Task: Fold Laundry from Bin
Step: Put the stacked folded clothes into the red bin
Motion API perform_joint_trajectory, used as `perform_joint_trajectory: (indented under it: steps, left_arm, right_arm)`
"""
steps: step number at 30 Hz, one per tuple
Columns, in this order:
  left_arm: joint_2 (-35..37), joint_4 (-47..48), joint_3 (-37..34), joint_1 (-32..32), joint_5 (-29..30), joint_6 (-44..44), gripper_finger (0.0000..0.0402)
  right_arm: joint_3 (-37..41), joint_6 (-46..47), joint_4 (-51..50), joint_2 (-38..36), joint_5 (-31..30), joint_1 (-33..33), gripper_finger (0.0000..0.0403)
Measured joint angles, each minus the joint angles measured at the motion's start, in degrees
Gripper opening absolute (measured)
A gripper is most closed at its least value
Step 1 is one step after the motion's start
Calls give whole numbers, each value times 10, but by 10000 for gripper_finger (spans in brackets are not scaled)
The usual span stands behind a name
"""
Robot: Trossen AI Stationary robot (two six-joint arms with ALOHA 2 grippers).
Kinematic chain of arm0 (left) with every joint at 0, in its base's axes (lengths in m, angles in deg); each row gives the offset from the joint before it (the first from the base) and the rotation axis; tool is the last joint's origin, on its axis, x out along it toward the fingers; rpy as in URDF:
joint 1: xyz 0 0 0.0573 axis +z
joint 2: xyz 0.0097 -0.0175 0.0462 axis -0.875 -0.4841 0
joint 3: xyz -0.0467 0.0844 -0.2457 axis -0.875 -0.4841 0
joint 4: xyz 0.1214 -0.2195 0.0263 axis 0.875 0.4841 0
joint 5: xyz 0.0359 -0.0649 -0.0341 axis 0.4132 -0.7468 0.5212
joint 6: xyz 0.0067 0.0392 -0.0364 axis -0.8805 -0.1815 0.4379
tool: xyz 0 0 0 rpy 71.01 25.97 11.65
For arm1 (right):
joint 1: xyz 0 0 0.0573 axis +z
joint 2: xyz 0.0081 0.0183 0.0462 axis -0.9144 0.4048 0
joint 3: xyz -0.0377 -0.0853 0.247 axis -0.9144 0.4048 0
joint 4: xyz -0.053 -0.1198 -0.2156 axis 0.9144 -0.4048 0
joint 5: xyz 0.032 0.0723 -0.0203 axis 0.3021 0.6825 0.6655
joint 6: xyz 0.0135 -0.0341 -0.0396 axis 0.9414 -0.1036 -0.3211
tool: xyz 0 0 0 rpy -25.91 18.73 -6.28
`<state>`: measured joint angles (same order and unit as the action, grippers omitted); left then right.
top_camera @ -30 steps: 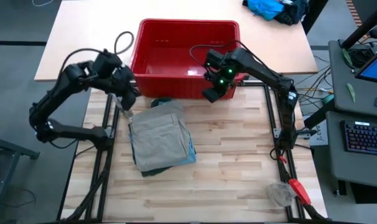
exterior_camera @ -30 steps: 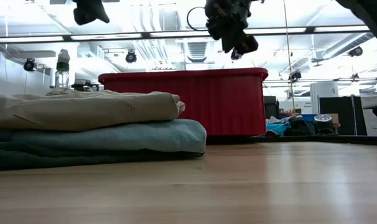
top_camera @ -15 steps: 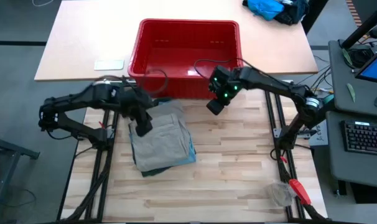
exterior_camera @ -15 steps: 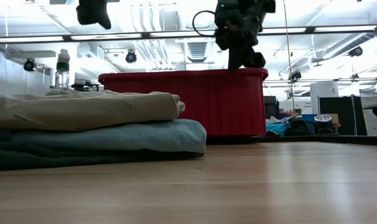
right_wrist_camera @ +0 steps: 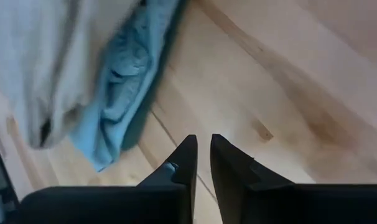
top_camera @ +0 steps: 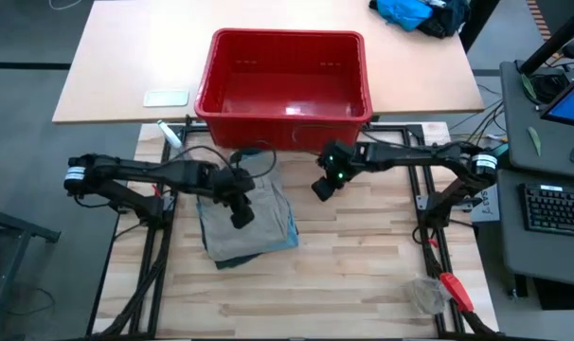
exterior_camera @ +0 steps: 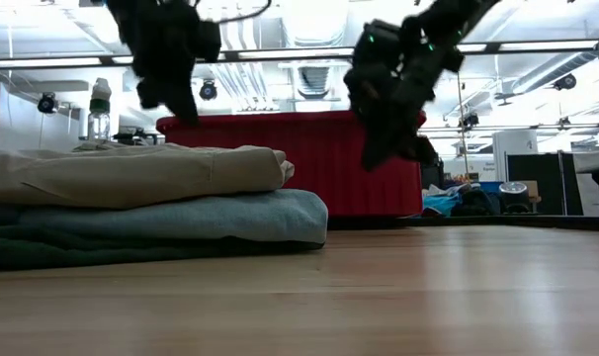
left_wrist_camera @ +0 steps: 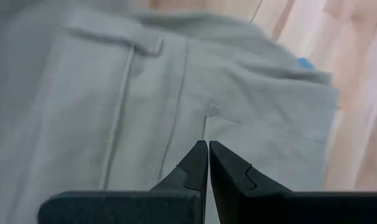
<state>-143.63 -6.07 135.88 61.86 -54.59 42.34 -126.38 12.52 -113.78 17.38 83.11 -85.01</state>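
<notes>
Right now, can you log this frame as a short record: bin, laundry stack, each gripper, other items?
bin: red bin at the table's far edge, nothing visible inside
laundry: folded stack in front of the bin; khaki piece on top, light blue denim under it, dark green garment at the bottom
left gripper: shut, empty, above the khaki piece
right gripper: nearly shut, empty, over bare wood right of the stack
other: water bottle behind the stack

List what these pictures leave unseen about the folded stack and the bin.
- Bin interior: low view, hidden by its own front wall.
- Dark green bottom layer: high view, mostly covered by the khaki piece and the left gripper.
- Stack's full outline: both wrist views, cut off at the edges.
</notes>
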Motion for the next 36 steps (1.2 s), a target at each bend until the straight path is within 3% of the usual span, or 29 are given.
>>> perform_joint_trajectory:
  steps: [4,9,15,19,26,36]
  left_arm:
    - [-10,-51,-39,-3,0,19,0]
    - [-24,-76,-60,-8,0,21,0]
    - [-43,-86,-72,-13,1,36,0]
    - [-57,-99,-72,-13,4,36,0]
    - [-90,-122,-72,-15,10,59,0]
    - [-100,-139,-71,-19,19,94,0]
  right_arm:
    - [64,58,87,0,25,-3,67]
    - [120,98,203,5,43,4,144]
    - [137,117,255,34,37,22,247]
    - [137,115,327,66,39,29,296]
    - [128,149,493,125,82,29,333]
    - [70,144,497,149,103,29,345]
